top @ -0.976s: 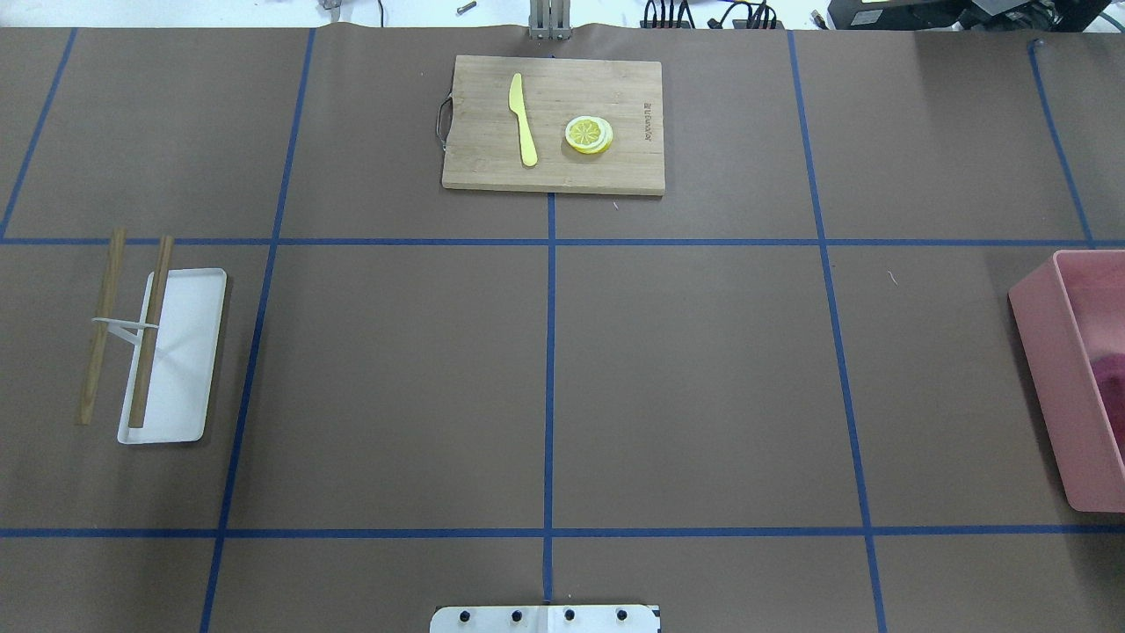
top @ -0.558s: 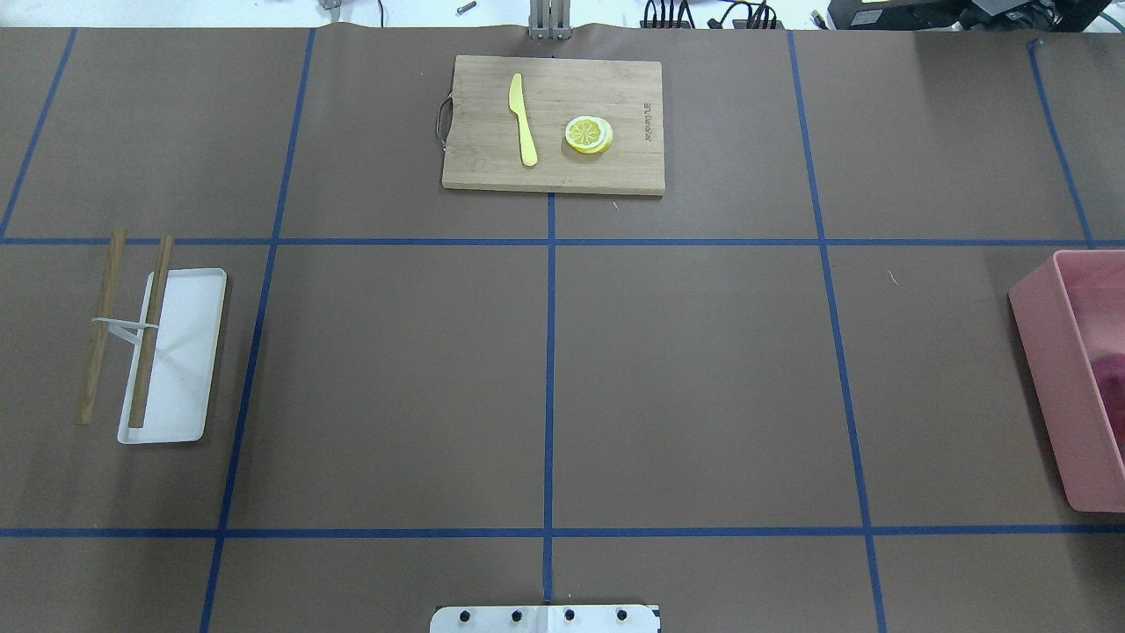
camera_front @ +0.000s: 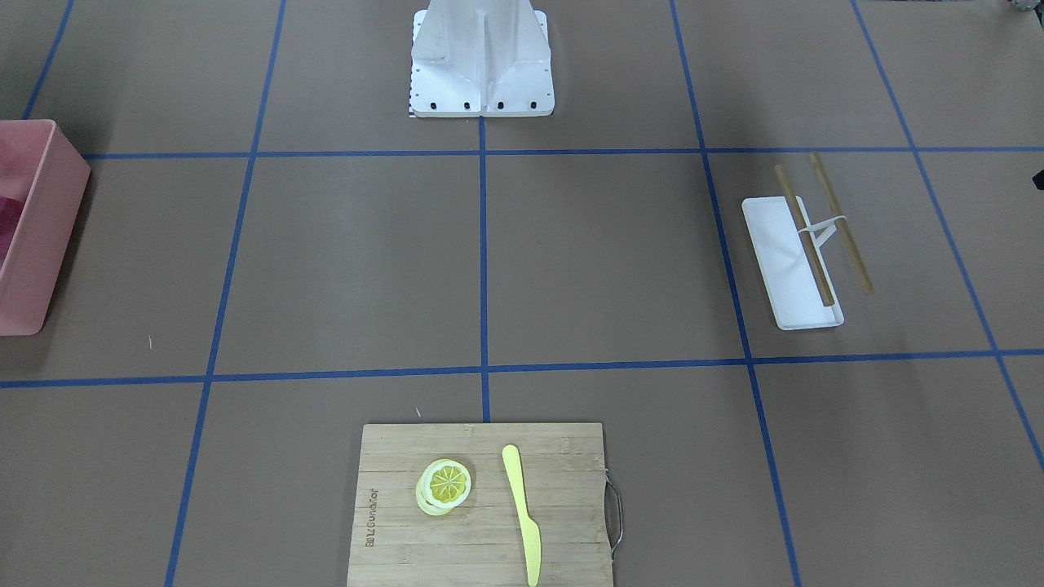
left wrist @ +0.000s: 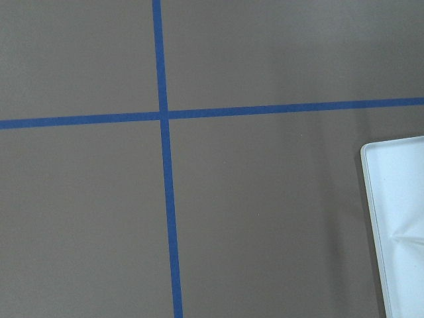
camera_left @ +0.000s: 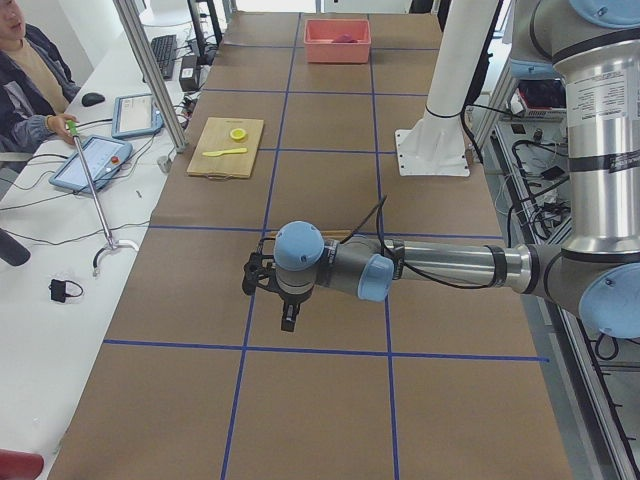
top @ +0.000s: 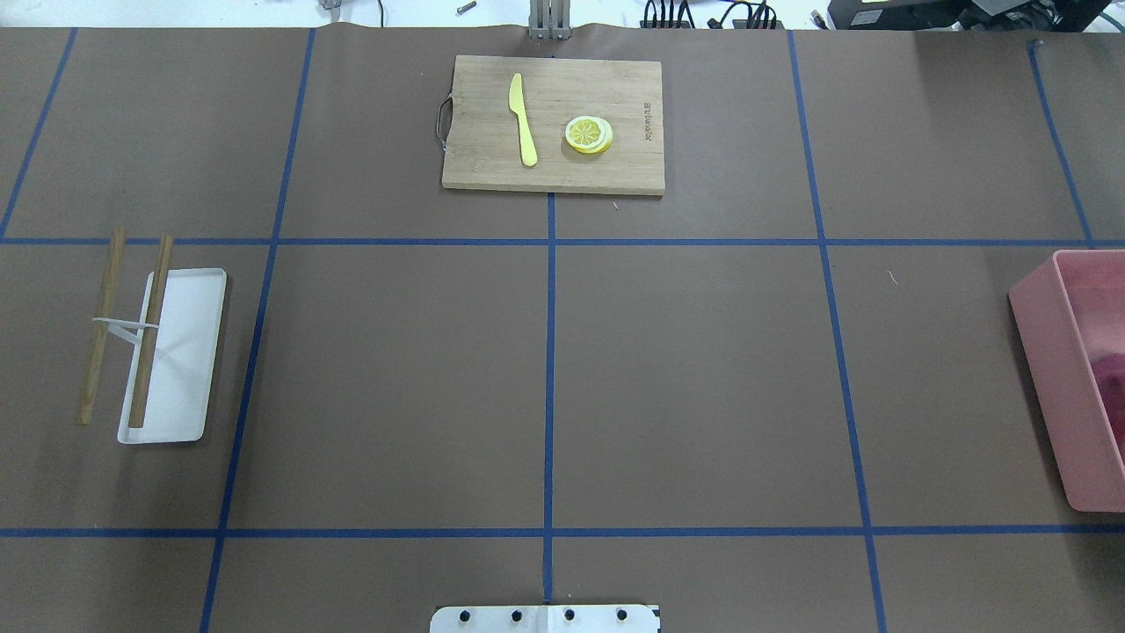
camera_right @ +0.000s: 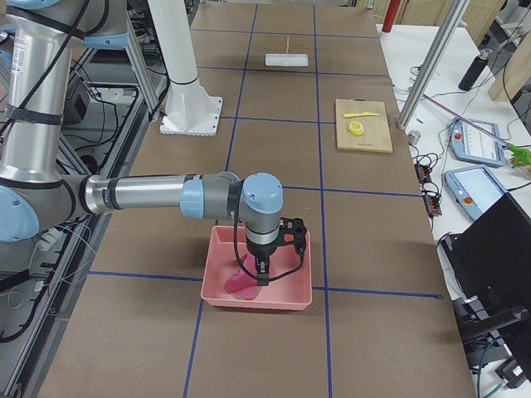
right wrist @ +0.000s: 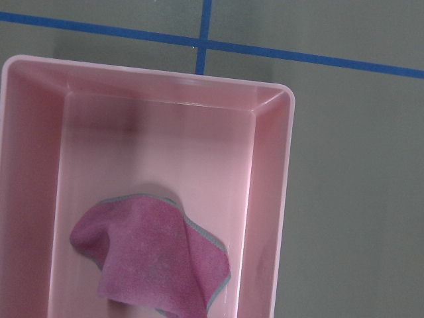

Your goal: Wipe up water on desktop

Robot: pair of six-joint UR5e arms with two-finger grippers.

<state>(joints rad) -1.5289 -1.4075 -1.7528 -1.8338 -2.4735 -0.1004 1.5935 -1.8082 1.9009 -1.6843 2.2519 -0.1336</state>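
Note:
The desktop (top: 703, 378) is a flat brown surface with a blue tape grid; I see no water on it. A magenta cloth (right wrist: 152, 258) lies crumpled in a pink bin (right wrist: 271, 199) at the table's right end. My right gripper (camera_right: 262, 274) points down over that cloth (camera_right: 236, 288); I cannot tell if it is open or shut. My left gripper (camera_left: 289, 318) hangs above the desktop near the left end; I cannot tell its state. Neither wrist view shows any fingers.
A white tray (top: 189, 352) with two wooden sticks (top: 154, 325) across it sits at the left; its corner shows in the left wrist view (left wrist: 397, 212). A bamboo cutting board (top: 562, 171) at the far side holds a yellow knife (top: 523, 119) and lemon slices (top: 589, 134).

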